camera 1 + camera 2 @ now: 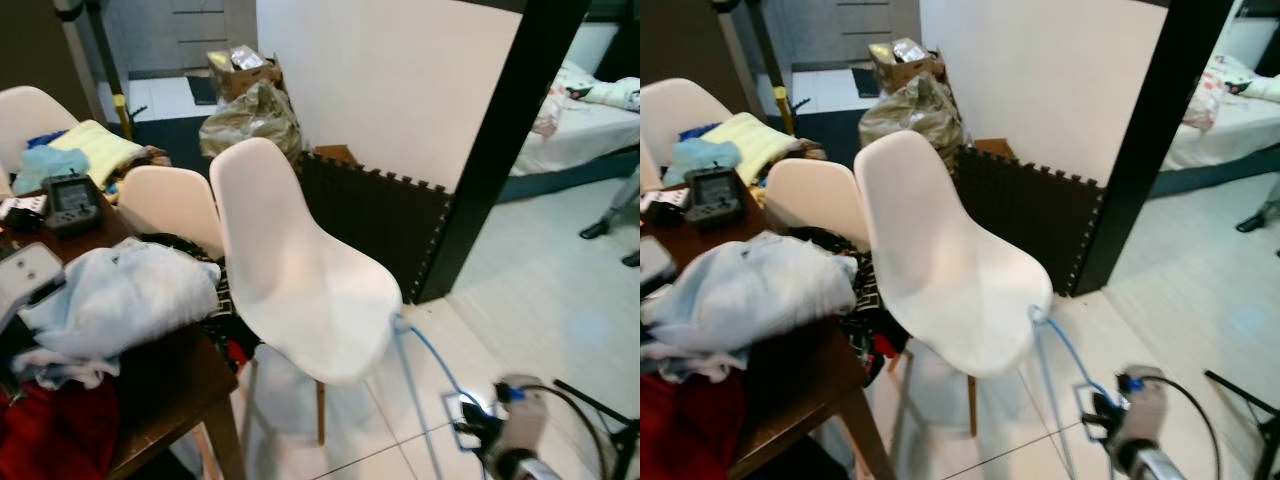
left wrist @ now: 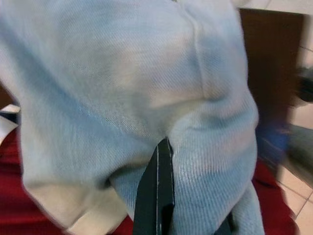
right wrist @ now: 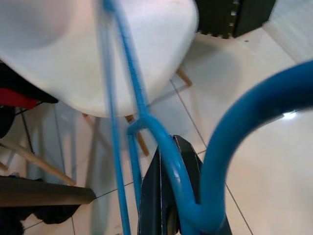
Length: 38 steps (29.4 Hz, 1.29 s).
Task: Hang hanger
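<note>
Left side: wooden table [image 1: 190,375] carried a heap of laundry — a pale blue garment [image 1: 120,290] on top, red cloth [image 1: 55,425] beneath. Left end effector [image 2: 159,196] was pressed against the pale blue fabric; its black fingers read as closed together with the cloth bunched around them, though whether fabric was actually pinched could not be told. The arm was moving, not parked.

Centre: white shell chair [image 1: 300,270] stood pulled away from the table, seat facing the open floor [image 1: 560,300]. A second white chair [image 1: 165,200] stood behind it.

Right side: right end effector [image 3: 168,196] was held low beside the chair, fingers clamped on the blue hanger [image 3: 146,122] near the base of its hook. The hanger's far end lay at the front edge of the chair seat, apparently touching it. Gripping by the neck kept the hook free, which suited carrying it to a rail. No rail in sight; hanging judged not yet begun.
</note>
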### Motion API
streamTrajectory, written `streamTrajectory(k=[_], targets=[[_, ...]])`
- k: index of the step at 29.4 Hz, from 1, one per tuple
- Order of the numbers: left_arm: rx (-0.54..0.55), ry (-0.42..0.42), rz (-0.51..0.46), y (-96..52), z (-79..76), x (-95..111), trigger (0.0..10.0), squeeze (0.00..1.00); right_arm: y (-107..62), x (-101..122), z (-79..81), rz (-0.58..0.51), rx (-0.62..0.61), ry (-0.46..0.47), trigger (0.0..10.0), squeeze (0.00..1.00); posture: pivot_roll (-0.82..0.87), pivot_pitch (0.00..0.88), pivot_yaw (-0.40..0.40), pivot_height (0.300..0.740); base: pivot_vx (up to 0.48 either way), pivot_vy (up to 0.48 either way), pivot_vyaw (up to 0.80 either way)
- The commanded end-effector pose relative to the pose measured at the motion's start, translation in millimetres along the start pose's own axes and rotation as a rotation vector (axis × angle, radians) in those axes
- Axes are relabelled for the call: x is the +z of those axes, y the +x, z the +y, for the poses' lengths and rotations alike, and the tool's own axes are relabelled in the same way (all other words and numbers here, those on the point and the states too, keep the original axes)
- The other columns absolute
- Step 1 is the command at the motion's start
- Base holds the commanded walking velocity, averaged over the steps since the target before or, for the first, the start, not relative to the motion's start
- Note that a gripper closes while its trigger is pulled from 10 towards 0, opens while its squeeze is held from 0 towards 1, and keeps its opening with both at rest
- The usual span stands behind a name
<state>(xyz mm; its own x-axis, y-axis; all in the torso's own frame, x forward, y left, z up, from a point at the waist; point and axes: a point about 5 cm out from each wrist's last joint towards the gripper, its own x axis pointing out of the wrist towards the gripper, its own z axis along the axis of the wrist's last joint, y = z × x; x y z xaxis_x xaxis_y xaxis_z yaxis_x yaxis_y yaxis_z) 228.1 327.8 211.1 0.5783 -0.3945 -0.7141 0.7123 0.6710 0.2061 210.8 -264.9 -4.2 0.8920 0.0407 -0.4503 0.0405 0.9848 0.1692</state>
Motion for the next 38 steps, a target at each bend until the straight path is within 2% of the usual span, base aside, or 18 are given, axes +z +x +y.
streamTrajectory(k=[1,2,5,7,16,17,19,20,21,26,28,30,31,32,35,36,37,38], targets=[[-0.138,0.055,0.009,-4.9,-15.0,5,10.0,0.0,3.2,0,6.0,0.002,0.018,0.011,10.0,0.0,0.07,0.054,-0.05,0.74,0.0,0.0,0.0],[-0.225,0.086,0.01,-8.5,-25.5,8,10.0,0.0,3.3,-1,6.1,0.002,0.017,0.011,10.0,0.0,0.07,0.054,-0.05,0.74,0.0,0.0,0.0],[-0.319,0.109,0.015,-23.9,-32.0,15,10.0,0.0,3.6,-1,6.1,0.004,0.015,0.013,10.0,0.0,0.08,0.053,-0.049,0.74,0.0,0.0,0.0],[-0.326,0.111,0.019,-36.3,-28.6,19,10.0,0.0,4.0,-1,6.0,0.006,0.015,0.014,10.0,0.0,0.08,0.052,-0.05,0.74,0.0,0.0,0.0],[-0.35,0.129,0.046,-51.1,-27.7,20,10.0,0.01,4.9,-1,5.4,0.009,0.014,0.015,10.0,0.0,0.09,0.051,-0.052,0.74,0.0,0.0,0.0],[-0.337,0.126,0.113,-54.3,-25.9,13,10.0,0.06,5.3,0,5.0,0.01,0.014,0.015,10.0,0.0,0.09,0.049,-0.049,0.74,0.0,0.0,0.0],[-0.224,0.075,0.38,-65.5,-12.8,-18,10.0,0.05,5.7,0,4.5,0.011,0.012,0.017,10.0,0.0,0.09,0.048,-0.049,0.74,0.0,0.0,0.0],[-0.224,0.075,0.38,-65.5,-12.8,-18,10.0,0.05,5.7,0,4.5,0.011,0.012,0.017,10.0,0.0,0.09,0.048,-0.049,0.74,0.0,0.0,0.0],[-0.161,0.047,0.497,-73.1,-6.7,-33,10.0,0.05,5.7,0,4.3,0.012,0.012,0.018,10.0,0.0,0.09,0.048,-0.05,0.74,0.0,0.0,0.0],[-0.096,0.02,0.607,-83.3,-1.6,-47,10.0,0.05,5.7,0,4.4,0.012,0.013,0.018,10.0,0.0,0.1,0.049,-0.051,0.74,0.0,0.0,0.0],[0.041,0.025,0.667,-87.9,10.6,-55,10.0,0.04,5.6,0,4.7,0.011,0.014,0.019,10.0,0.0,0.09,0.051,-0.049,0.74,0.0,0.0,0.0],[0.089,0.031,0.684,-88.7,15.3,-57,10.0,0.05,5.6,0,4.8,0.01,0.014,0.019,10.0,0.0,0.09,0.05,-0.048,0.74,0.0,0.0,0.0],[0.125,0.041,0.683,-87.7,18.9,-58,10.0,0.09,5.5,0,4.9,0.01,0.014,0.02,10.0,0.0,0.09,0.05,-0.048,0.74,0.0,0.0,0.0],[0.132,0.051,0.675,-84.8,20.2,-57,10.0,0.42,5.5,0,5.0,0.009,0.014,0.02,10.0,0.0,0.09,0.05,-0.046,0.74,0.0,0.0,0.0],[0.132,0.051,0.675,-84.8,20.2,-57,10.0,0.42,5.5,0,5.0,0.009,0.014,0.02,10.0,0.0,0.09,0.05,-0.046,0.74,0.0,0.0,0.0],[0.139,0.064,0.662,-82.0,21.2,-55,10.0,0.93,5.5,0,5.1,0.009,0.013,0.02,10.0,0.0,0.09,0.05,-0.046,0.74,0.0,0.0,0.0],[0.139,0.064,0.662,-82.0,21.2,-55,10.0,0.93,5.5,0,5.1,0.009,0.013,0.02,10.0,0.0,0.09,0.05,-0.046,0.74,0.0,0.0,0.0],[0.184,0.098,0.648,-80.7,25.6,-52,10.0,1.0,5.4,0,5.3,0.008,0.013,0.02,10.0,0.0,0.09,0.051,-0.046,0.74,0.0,0.0,0.0]])
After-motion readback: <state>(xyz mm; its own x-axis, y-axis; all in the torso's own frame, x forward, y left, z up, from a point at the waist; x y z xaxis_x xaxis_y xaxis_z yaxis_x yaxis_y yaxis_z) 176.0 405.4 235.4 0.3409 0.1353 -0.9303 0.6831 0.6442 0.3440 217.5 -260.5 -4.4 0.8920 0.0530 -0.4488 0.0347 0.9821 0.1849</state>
